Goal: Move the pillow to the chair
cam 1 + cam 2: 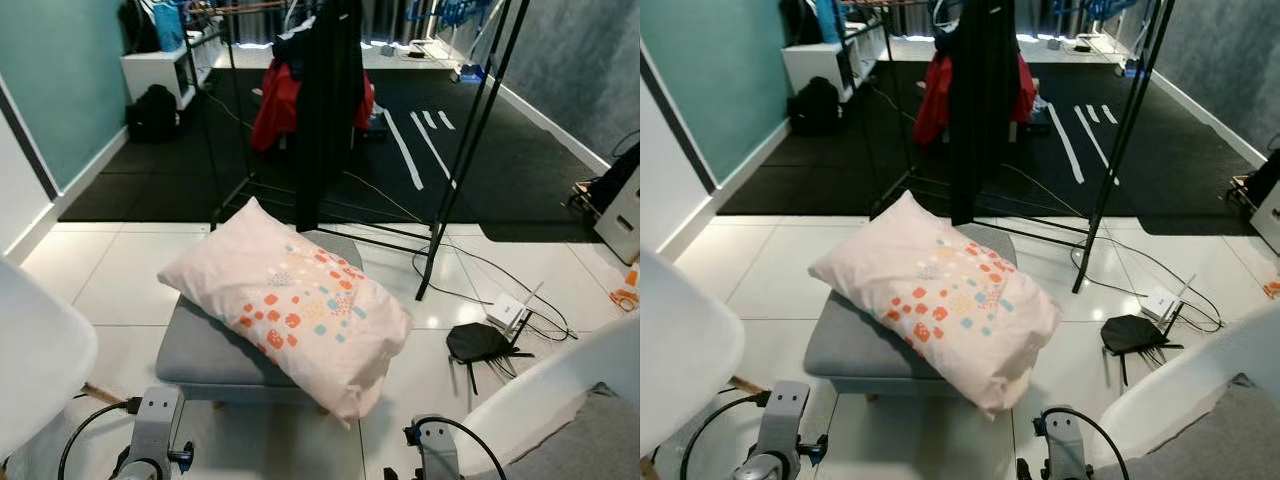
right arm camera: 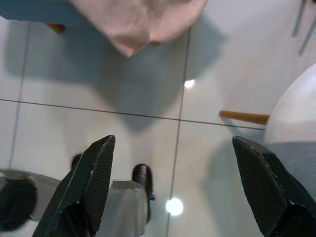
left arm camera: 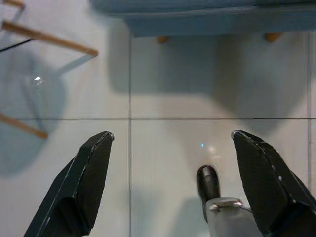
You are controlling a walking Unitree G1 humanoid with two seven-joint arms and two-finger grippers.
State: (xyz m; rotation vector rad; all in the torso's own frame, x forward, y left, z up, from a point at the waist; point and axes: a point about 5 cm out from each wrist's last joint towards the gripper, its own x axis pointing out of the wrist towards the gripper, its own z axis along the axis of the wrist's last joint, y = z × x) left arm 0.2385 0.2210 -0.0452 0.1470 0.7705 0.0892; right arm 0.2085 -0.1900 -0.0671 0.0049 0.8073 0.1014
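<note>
1. The pillow point(image 1: 292, 303) is lying diagonally across a grey padded stool point(image 1: 205, 352), pale pink with orange and blue squares printed at its middle. One corner is pointing toward 11 o'clock, and the opposite corner is overhanging the stool's near edge toward 5 o'clock.
2. The stool is standing on the white tiled floor point(image 1: 110, 270) at the centre of the head views.
3. A white chair point(image 1: 35, 360) is sitting at 8 o'clock from the stool, its wooden legs showing in the left wrist view.
4. A second white chair point(image 1: 545, 395) with a grey seat pad point(image 1: 590, 440) is sitting at 4 o'clock from the stool.
5. The left claw point(image 3: 171, 185) is hanging over bare tile, fingers spread wide, gripping nothing; the stool's underside and feet are showing beyond it.
6. The right claw point(image 2: 174, 186) is hanging likewise, fingers spread wide and empty, with the pillow's overhanging corner showing beyond the fingertips.
7. A black clothes rack point(image 1: 470, 130) is standing at 12 o'clock behind the stool, carrying a black garment point(image 1: 325, 100) and a red garment point(image 1: 275, 105).
8. A black router point(image 1: 478, 343) and a white box point(image 1: 508, 311) with cables are lying on the floor at 3 o'clock from the stool.
</note>
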